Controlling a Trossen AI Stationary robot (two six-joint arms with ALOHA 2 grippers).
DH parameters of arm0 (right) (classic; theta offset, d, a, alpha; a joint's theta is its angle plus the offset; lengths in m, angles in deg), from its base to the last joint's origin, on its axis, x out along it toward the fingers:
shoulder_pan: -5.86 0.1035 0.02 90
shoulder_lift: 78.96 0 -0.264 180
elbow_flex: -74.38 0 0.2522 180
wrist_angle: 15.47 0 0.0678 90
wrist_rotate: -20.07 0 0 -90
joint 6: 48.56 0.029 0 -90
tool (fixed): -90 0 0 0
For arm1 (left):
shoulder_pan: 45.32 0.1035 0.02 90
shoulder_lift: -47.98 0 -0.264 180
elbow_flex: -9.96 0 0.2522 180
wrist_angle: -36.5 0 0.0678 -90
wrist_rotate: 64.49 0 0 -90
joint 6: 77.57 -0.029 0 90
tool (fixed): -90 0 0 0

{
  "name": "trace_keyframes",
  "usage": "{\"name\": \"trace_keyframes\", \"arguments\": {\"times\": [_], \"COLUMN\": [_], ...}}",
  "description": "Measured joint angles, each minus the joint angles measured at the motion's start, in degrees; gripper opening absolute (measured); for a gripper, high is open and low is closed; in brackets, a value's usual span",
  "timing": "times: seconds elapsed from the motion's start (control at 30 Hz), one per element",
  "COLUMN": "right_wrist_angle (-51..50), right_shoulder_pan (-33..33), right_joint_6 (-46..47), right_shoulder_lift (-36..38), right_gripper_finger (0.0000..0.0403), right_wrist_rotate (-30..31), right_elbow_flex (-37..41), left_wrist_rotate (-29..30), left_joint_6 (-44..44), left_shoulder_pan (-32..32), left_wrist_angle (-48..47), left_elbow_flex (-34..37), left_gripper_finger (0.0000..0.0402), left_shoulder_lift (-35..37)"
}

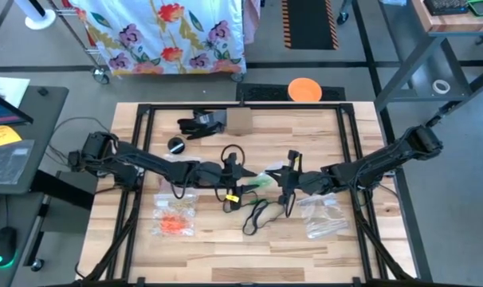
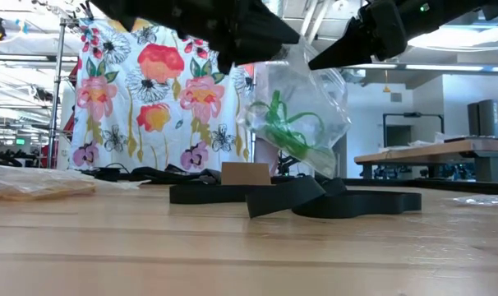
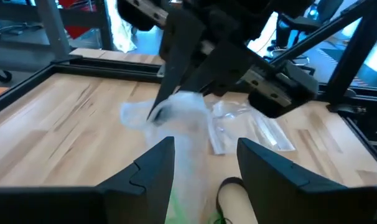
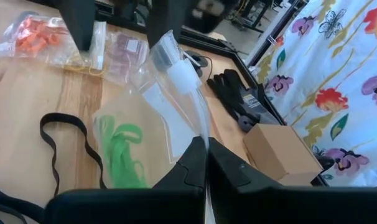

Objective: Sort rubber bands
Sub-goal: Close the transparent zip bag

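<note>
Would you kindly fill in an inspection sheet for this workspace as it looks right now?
Surface: pale wooden table, black frame around it.
Job's things: green rubber bands inside a clear bag held off the table; orange rubber bands bagged near the left front; another clear bag at right.
Clutter: cardboard box, black gloves, black strap.
Grippers: right tool shut on the bag's edge; left tool open around the bag.
Strap: black strap looped mid-table.
Surroundings: floral cloth, orange disc.
</note>
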Motion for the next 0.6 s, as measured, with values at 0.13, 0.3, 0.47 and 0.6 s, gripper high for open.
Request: {"name": "trace_keyframes", "arguments": {"times": [0.13, 0.3, 0.47, 0.6], "right_wrist_angle": [-0.1, -0.6, 0.2, 0.8], "right_shoulder_pan": [0.0, 0.0, 0.0, 0.0], "right_joint_6": [0.0, -0.3, -0.4, -0.4], "right_shoulder_lift": [0.0, 0.0, 0.0, 0.0], "right_gripper_finger": [0.0000, 0.0000, 0.0006, 0.0016], "right_wrist_rotate": [-0.3, -0.7, -0.7, -0.7], "right_elbow_flex": [0.0, 0.0, 0.0, 0.0], "left_wrist_rotate": [1.0, 6.6, 10.3, 11.0], "left_joint_6": [-0.2, -0.1, -0.2, -3.5], "left_shoulder_pan": [0.1, 0.3, 0.1, -0.6], "left_wrist_angle": [0.4, -2.7, -8.2, -7.1], "left_elbow_flex": [-2.2, -3.0, -4.9, -5.3], "left_gripper_finger": [0.0169, 0.0167, 0.0108, 0.0016], "left_shoulder_lift": [-2.1, -2.3, -2.3, -3.3]}}
